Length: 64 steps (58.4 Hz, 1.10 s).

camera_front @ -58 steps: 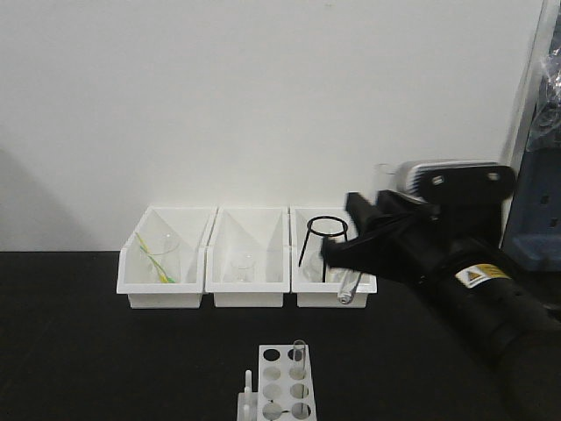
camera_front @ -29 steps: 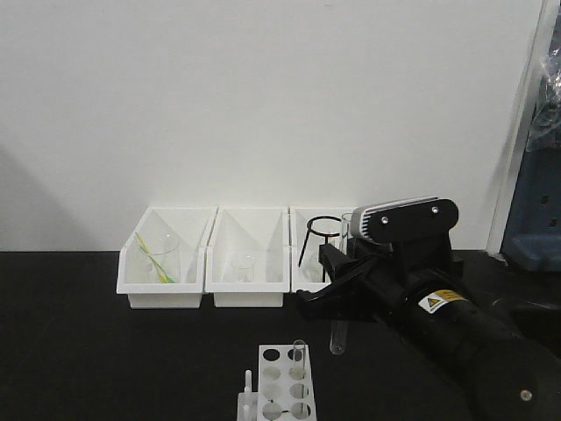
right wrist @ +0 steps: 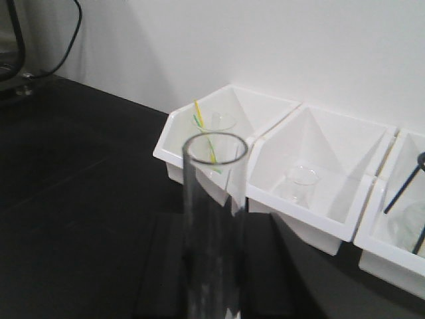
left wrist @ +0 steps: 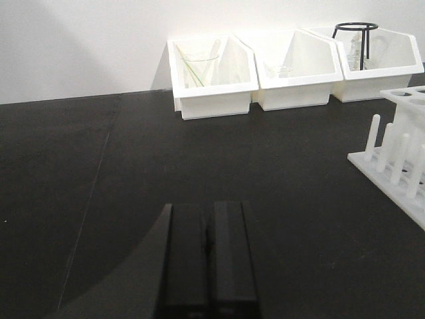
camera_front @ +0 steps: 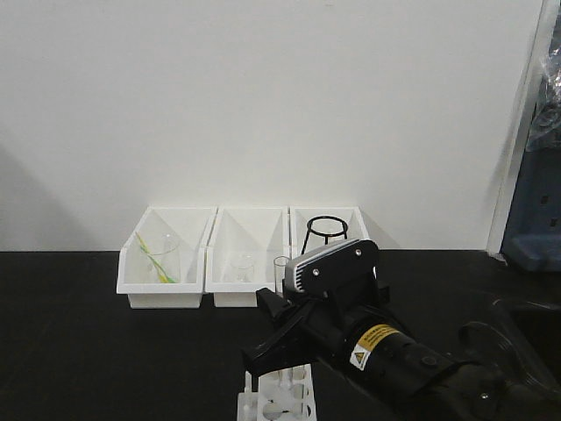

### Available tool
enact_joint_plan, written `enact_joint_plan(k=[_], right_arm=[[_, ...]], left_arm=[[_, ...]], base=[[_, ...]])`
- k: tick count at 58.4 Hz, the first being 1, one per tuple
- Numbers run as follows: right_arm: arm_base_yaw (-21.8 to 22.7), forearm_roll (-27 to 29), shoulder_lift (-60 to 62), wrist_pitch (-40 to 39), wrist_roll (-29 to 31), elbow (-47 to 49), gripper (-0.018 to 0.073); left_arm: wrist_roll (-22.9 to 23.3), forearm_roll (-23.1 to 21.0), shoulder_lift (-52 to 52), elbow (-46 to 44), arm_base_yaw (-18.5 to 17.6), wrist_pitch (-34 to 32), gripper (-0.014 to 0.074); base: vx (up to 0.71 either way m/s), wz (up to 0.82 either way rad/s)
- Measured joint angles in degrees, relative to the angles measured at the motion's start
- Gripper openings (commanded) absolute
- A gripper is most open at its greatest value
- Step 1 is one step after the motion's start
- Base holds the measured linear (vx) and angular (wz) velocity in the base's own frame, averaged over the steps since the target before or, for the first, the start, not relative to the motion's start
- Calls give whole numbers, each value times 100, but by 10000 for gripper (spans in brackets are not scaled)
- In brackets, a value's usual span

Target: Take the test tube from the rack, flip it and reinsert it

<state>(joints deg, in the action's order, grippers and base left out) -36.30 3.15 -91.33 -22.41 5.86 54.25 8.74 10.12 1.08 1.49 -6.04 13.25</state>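
Compared against the front view of a second ago. Found the right gripper [camera_front: 276, 344] swung from in front of the right-hand bin [camera_front: 355, 219], down and leftward, to directly above the rack [camera_front: 267, 405] at the near edge of the worktop [camera_front: 88, 351]. Found the test tube [camera_front: 280, 294] straightened as well: slanted with round end low then, upright with open mouth up now. Confirmed in the right wrist view: open rim at top, dark fingers [right wrist: 163, 279] closed on the lower glass from both sides. Could not see the lower end, nor which hole lies beneath, both hidden by the arm. Likewise lost sight of a second tube seen standing in the rack earlier.

Judged reinsertion in hand: alignment over a hole, then a straight lowering. Risk judged: thin glass catching on a hole's rim.

Left gripper [left wrist: 209, 259]: fingers pressed together, holding nothing, low over bare worktop, well apart from the rack's pegs.

Surface: matte black worktop, faint seam line in the left wrist view. Three white open-front bins in a row along the back edge, against the wall [camera_front: 263, 105]. Left bin [camera_front: 166, 298] with a glass beaker [camera_front: 165, 256] and a yellow-green stick [camera_front: 151, 254]. Middle bin [camera_front: 245, 298] with a small beaker [camera_front: 238, 263]. Right-hand bin with a black wire tripod stand [camera_front: 326, 230].

Room: plain white wall. Blue equipment [camera_front: 535, 210] and clear plastic sheeting [camera_front: 548, 96] past the right edge.
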Motion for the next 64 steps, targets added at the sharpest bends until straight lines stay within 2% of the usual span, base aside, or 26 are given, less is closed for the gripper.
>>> enact_joint_plan(k=[5,9,18,22,35,47,64], right_arm=[[0,-487,-50,-279,-352,-94,-10],[0,-731,-50,-891,-464,-356,-10],[0,-847,-50,-2670,-516,-1279,-10],[0,-858,-50,-3032,-516,-1541,-10],[0,-919,-24,-3145,-545,-1637,-10],[0,-1058,-11,-2705,-659,-1637,-10],[0,-1244,-72,-2701,-527,-1637,-10]], left_arm=[[0,0,0,0,0,0,-7],[0,0,0,0,0,0,-7],[0,0,0,0,0,0,-7],[0,0,0,0,0,0,-7],[0,0,0,0,0,0,-7],[0,0,0,0,0,0,-7],[0,0,0,0,0,0,-7]], base=[[0,0],[0,0],[0,0],[0,0],[0,0],[0,0],[0,0]])
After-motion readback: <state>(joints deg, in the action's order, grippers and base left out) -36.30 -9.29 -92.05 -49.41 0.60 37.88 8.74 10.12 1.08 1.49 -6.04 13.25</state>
